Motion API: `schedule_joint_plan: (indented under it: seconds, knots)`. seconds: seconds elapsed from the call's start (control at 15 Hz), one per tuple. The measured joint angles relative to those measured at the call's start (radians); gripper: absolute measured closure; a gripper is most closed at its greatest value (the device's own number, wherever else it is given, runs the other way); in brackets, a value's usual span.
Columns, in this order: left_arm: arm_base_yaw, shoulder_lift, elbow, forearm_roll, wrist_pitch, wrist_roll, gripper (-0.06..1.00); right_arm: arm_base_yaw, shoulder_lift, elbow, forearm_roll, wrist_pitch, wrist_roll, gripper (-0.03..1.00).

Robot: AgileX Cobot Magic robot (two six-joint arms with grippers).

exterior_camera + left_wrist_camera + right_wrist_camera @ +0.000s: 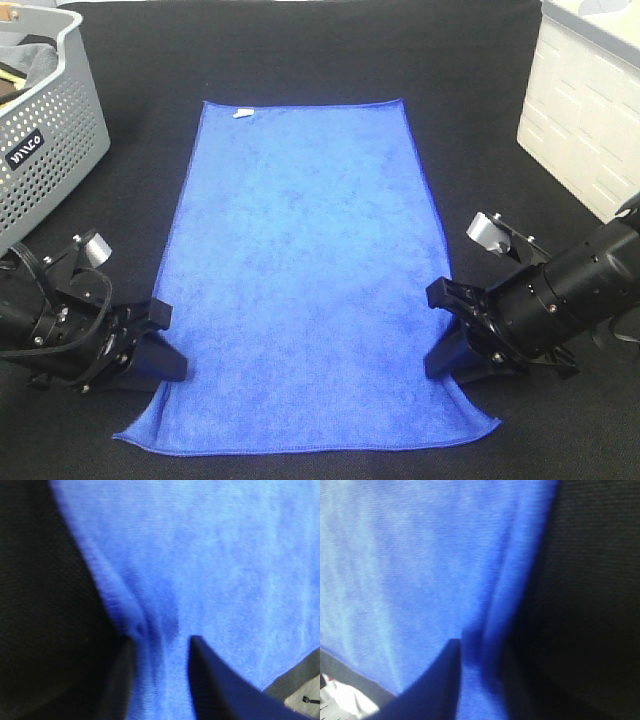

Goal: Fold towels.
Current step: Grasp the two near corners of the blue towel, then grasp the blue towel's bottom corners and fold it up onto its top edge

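Risks. Each grip sits on a side hem of the blue microfibre towel (305, 270), so little cloth lies between the fingers. If one arm lifts faster or higher than the other, I judge that hem could slide out and that side would drop. Uneven travel toward the far end would skew the fold and leave the near corners off the far ones. The near corners lie free outside both grips and may flop under or double over once raised. The plush pile may drag on the black woven table cover (300, 50) and pull the far end out of square. The grey perforated plastic basket (60, 140) and the white brick-patterned box (585, 110) stand well apart from the towel, so collision concern is low.

Grip. The left gripper (165, 335) has its fingers closed on the left hem; its wrist view shows a pucker of cloth bunched between them. The right gripper (447, 330) is clamped likewise on the right hem, with a raised ridge of fabric between its fingers.

Towel. It lies flat in the middle of the table between the arms, long axis running away from the robot. The surface is smooth with a mottled nap. A small white label (241, 113) sits near the far-left corner. The sides draw inward at the two grips, and the near edge flares out beyond them.
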Motion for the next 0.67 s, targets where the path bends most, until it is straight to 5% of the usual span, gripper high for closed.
schedule_joint_plan:
  seconds: [0.13, 0.2, 0.4, 0.67]
  knots:
    - [-0.003, 0.002, 0.000, 0.000, -0.007, 0.007, 0.91, 0.001, 0.006, 0.000, -0.008, -0.018, 0.015, 0.95]
    - [-0.003, 0.002, 0.000, 0.000, -0.007, 0.007, 0.94, 0.001, 0.006, 0.000, -0.007, -0.017, 0.022, 0.97]
    - [-0.003, -0.031, 0.000, 0.040, 0.011, -0.015, 0.94, 0.002, -0.017, 0.001, -0.020, -0.015, 0.043, 0.97]
    - [-0.003, -0.127, 0.000, 0.217, 0.016, -0.183, 0.94, 0.002, -0.132, 0.012, -0.089, 0.039, 0.148, 0.97]
